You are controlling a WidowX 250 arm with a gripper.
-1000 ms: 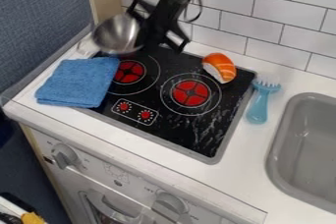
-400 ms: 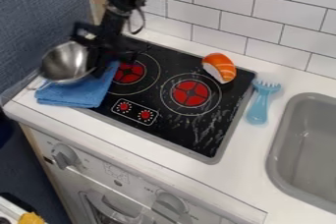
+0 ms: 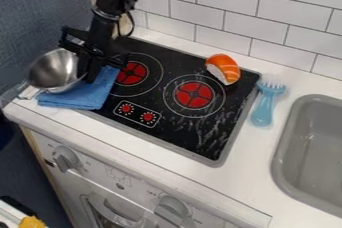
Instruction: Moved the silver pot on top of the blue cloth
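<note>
The main risk is a release made too far left: the silver pot [image 3: 53,73] sits over the left part of the blue cloth [image 3: 85,95], with its left side and handle [image 3: 28,92] reaching out beyond the folded fabric toward the counter's corner. If it is let go here, with so much of its bottom perhaps off the cloth, it could settle half on fabric and half on the white counter [image 3: 120,141], or rock outward over the edge beside the dark blue panel [image 3: 40,19]. The tilt adds to that — the bowl seems to lean, its opening turned partly toward the camera, so an early release could let it roll on its round base or tip toward its handle. Whether the base touches the cloth or hangs just above it I cannot tell; lowering too hard would bunch the soft layers, and dragging the pot sideways could pull the cloth along with it. The arm [image 3: 107,19] comes in from the top edge, left of centre, and slants down and slightly left past the tiles [image 3: 224,27], its wrist above the cooktop's [image 3: 220,109] back left corner. From there the gripper [image 3: 85,67] hangs at the pot's right side, its fingers seemingly pinched together on the rim. With a hold on one side only, the weight hangs away from the grip — a small slip there would swing the handle side down first.
</note>
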